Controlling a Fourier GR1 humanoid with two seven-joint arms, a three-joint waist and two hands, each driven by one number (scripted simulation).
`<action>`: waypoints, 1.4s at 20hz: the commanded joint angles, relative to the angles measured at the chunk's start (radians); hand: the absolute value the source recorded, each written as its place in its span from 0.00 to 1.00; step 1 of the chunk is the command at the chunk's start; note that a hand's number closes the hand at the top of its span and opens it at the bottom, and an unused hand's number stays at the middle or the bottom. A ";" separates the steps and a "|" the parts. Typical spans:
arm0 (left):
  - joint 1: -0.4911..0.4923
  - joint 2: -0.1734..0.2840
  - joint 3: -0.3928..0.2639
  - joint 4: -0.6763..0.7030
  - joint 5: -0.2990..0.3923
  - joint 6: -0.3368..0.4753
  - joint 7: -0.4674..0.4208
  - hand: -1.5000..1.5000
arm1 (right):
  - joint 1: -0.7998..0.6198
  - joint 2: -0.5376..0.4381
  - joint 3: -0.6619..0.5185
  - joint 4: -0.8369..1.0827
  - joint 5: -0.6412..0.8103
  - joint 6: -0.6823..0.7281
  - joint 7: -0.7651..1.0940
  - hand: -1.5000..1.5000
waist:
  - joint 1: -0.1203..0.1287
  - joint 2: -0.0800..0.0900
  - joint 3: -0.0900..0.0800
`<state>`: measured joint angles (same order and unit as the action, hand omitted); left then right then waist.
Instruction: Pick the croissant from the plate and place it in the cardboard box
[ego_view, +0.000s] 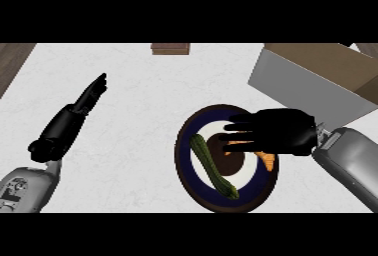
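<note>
Hovering my right hand (277, 131) over the plate (193, 187), I'm at the grasp step. The croissant (270, 161) shows only as an orange sliver under the palm, beside a green cucumber (212, 167), so I can't tell whether contact is made. The fingers look straight, holding nothing. Next I need to curl round the pastry, lift, and carry it to the cardboard box (319, 80) nearby. My left hand (90, 95) rests open, well apart.

Croissant (260, 152) and cucumber (212, 167) on the plate (193, 192), cucumber left; cardboard box (314, 75) behind to the right.
</note>
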<state>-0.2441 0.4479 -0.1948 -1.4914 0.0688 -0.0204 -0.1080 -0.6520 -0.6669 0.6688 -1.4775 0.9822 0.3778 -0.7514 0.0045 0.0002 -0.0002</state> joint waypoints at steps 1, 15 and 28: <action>-0.006 -0.027 0.014 -0.033 -0.019 -0.007 0.047 0.50 | 0.033 0.014 -0.025 0.032 0.035 0.025 -0.082 0.00 | -0.001 0.000 0.000; 0.019 -0.104 0.050 0.002 -0.111 -0.044 0.002 0.50 | 0.068 0.200 -0.030 0.214 0.272 -0.094 -0.055 0.00 | -0.002 0.001 0.000; 0.082 -0.105 0.092 -0.116 -0.119 -0.097 0.037 0.50 | 0.024 0.299 -0.100 0.460 0.299 -0.314 -0.282 1.00 | 0.013 0.002 0.001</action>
<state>-0.2060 0.3490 -0.0936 -1.5438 -0.0340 -0.1205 -0.0850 -0.6310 -0.4056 0.5866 -1.1070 1.2799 0.1658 -0.9464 0.0095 -0.0012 -0.0008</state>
